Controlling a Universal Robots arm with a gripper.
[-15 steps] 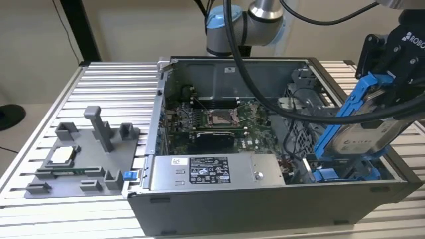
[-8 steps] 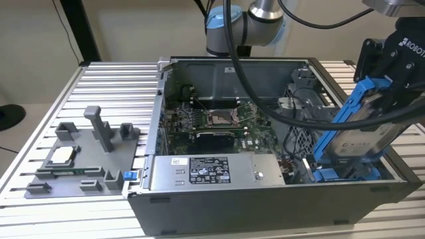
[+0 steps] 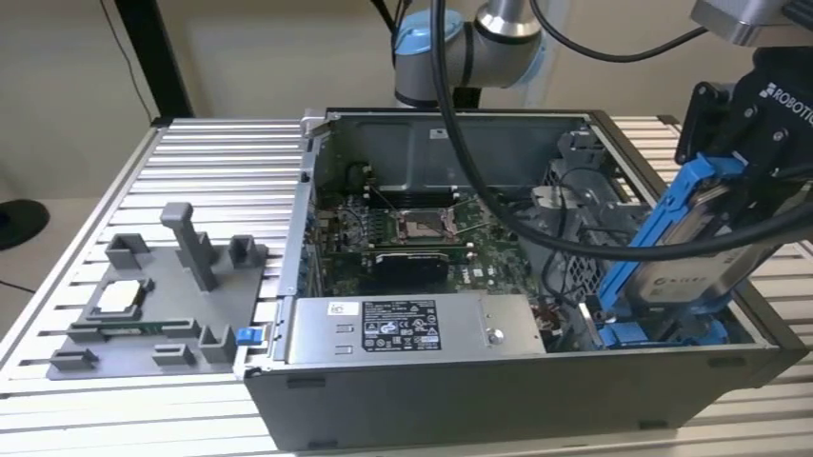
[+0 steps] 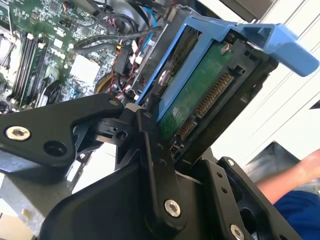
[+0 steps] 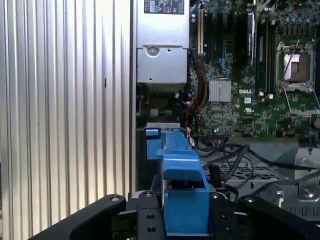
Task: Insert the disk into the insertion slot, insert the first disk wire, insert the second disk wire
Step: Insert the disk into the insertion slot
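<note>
One ribbed metal counter (image 3: pixel 204 162), carrying all. One open computer case (image 3: pixel 508 409) on it, beneath the hand (image 3: pixel 749 176). One silver power box (image 3: pixel 406 328) inside the case, well apart from the hand. One grey holder plate (image 3: pixel 140 314) out on the counter, farthest from the hand. One disk (image 3: pixel 686 276) in its blue frame, clamped at its upper end in the hand, closed narrow on the frame, hanging tilted. One slot (image 3: pixel 654 335) with blue rails, directly under the hand, at the disk's lower end; depth of entry not possible to tell. Several black cables beside the disk, not countable. One bare connector (image 4: pixel 212 97) on the disk, no wire in it.

Apparently the first step: seating the disk. Probably calling for straightening the tilt, then pressing down along the rails.
</note>
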